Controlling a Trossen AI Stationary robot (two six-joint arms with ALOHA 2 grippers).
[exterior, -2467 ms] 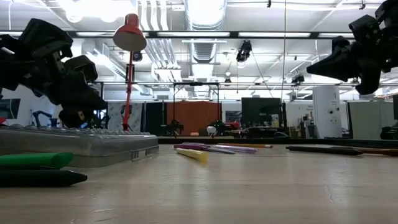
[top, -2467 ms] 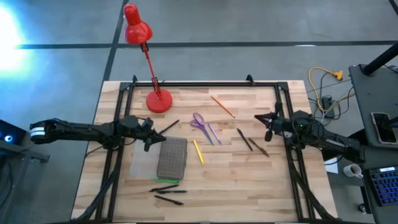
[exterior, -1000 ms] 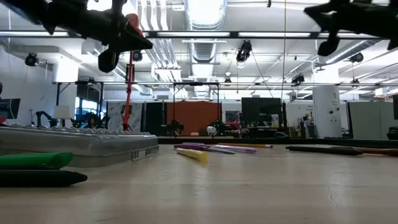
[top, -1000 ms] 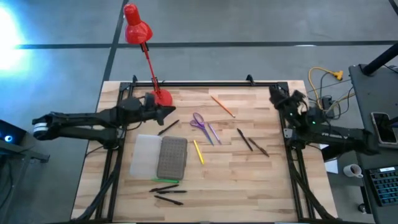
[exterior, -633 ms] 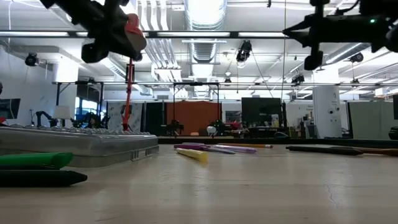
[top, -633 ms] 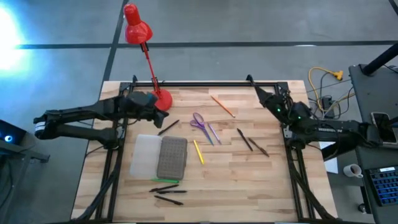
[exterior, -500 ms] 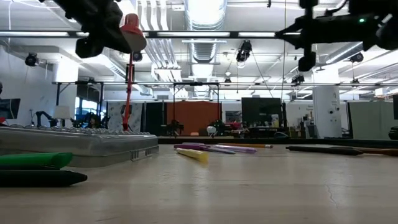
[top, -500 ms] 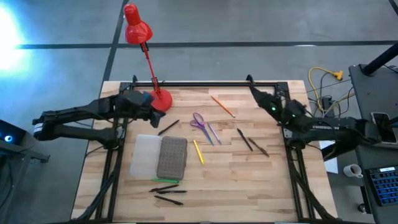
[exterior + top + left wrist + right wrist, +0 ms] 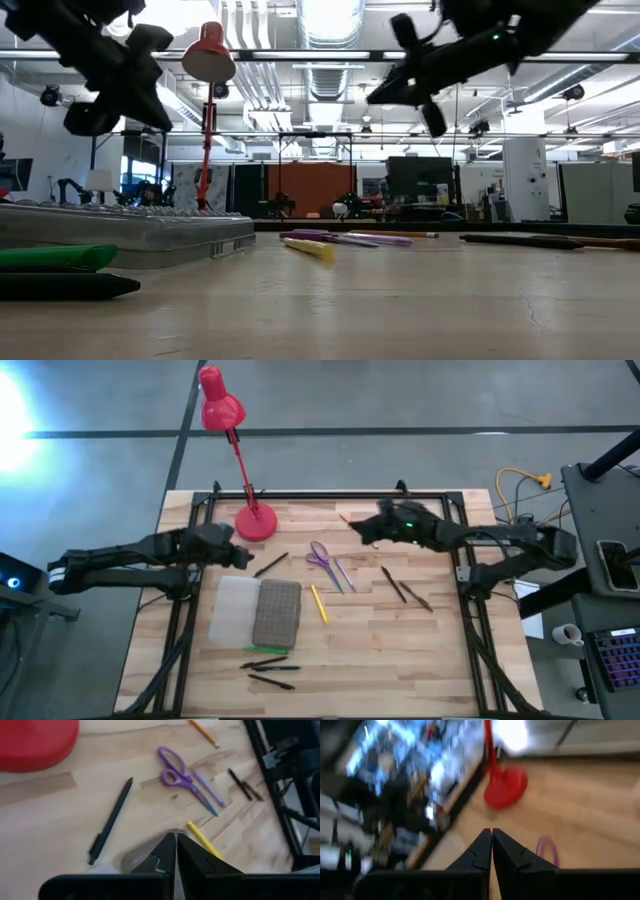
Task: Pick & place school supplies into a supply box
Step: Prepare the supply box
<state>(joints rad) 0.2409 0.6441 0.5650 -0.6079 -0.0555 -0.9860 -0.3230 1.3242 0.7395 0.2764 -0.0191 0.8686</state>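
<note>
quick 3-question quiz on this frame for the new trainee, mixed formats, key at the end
1. True or false: the purple scissors already lie inside the supply box.
2. Which gripper is over the far middle of the table, near the orange pencil? A) left gripper B) right gripper
3. Fill in: both grippers' fingers are ____.

Key:
1. False. They lie on the table, apart from the box.
2. B. The right gripper is there; the left gripper is by the red lamp base.
3. Shut, holding nothing.
</note>
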